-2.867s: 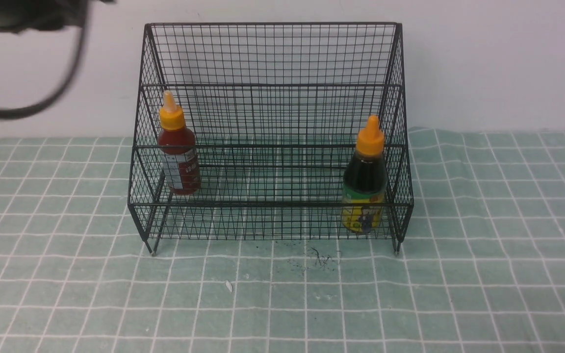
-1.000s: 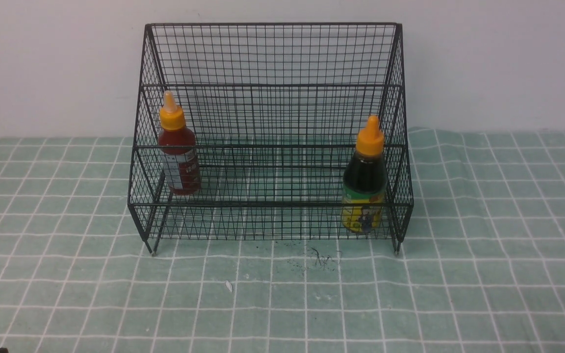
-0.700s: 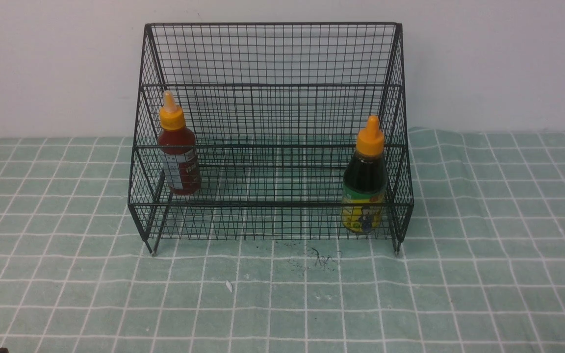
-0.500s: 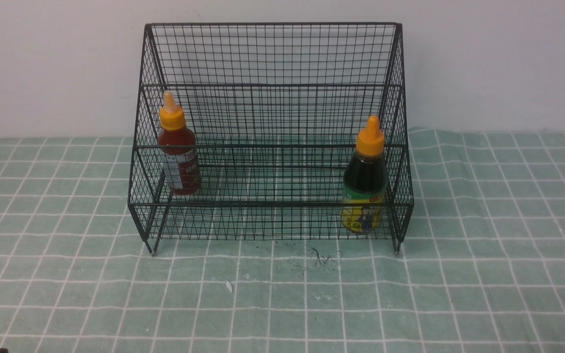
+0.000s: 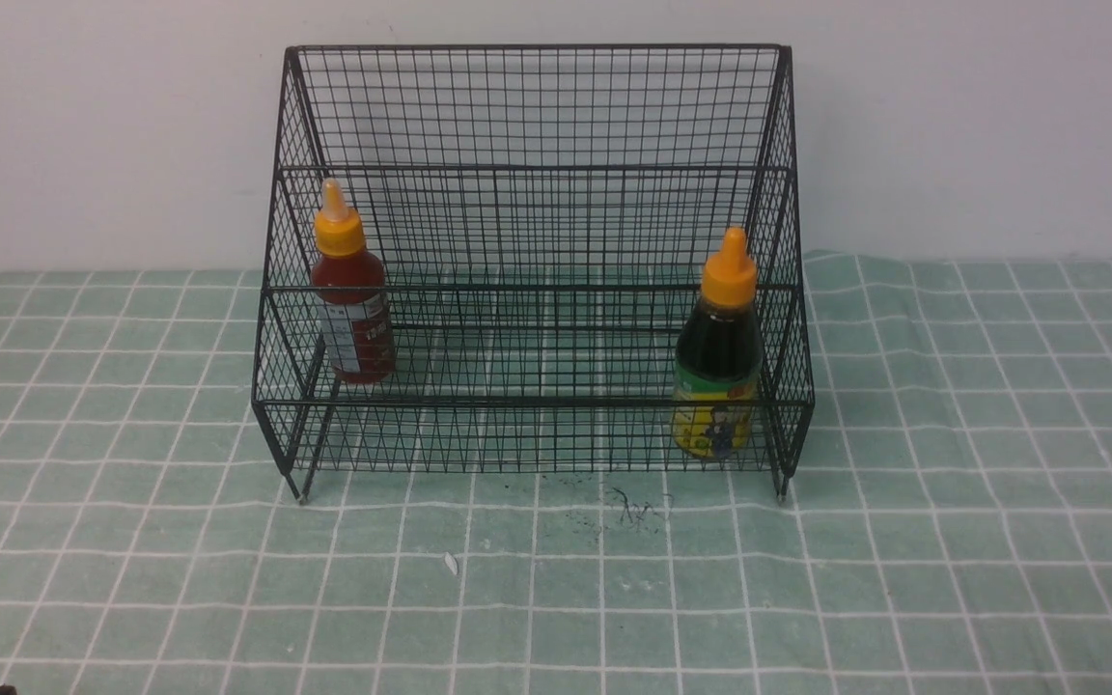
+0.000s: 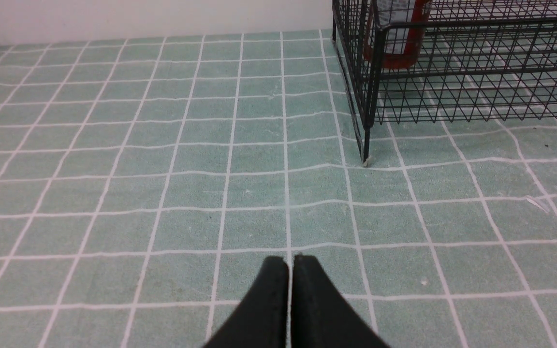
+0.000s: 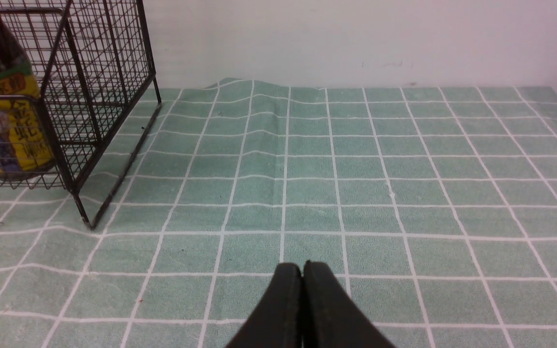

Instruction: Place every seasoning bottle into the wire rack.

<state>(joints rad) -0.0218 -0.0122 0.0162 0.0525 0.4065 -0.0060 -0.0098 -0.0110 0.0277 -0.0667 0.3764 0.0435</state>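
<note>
**A:** Counting it up: one wire rack (image 5: 532,261), two seasoning bottles, both upright inside it. The red sauce bottle (image 5: 351,290) is on the middle step at the robot's left end, the dark sauce bottle (image 5: 718,352) on the lowest step at the right end, well apart.

**B:** Arms? The front view barely shows any.

**A:** Yeah, the wrist views cover that. The left gripper (image 6: 290,263) has its jaws pressed together on nothing, low over the cloth, near the rack's left front leg (image 6: 366,145). The right gripper (image 7: 302,269) is the same, jaws closed and empty, out past the rack's right end.

**B:** Surface?

**A:** The counter wears a green cloth with a white grid (image 5: 952,541), a bit rippled, some dark specks (image 5: 633,507) by the rack's front. Plain white wall (image 5: 83,135) behind.
</note>
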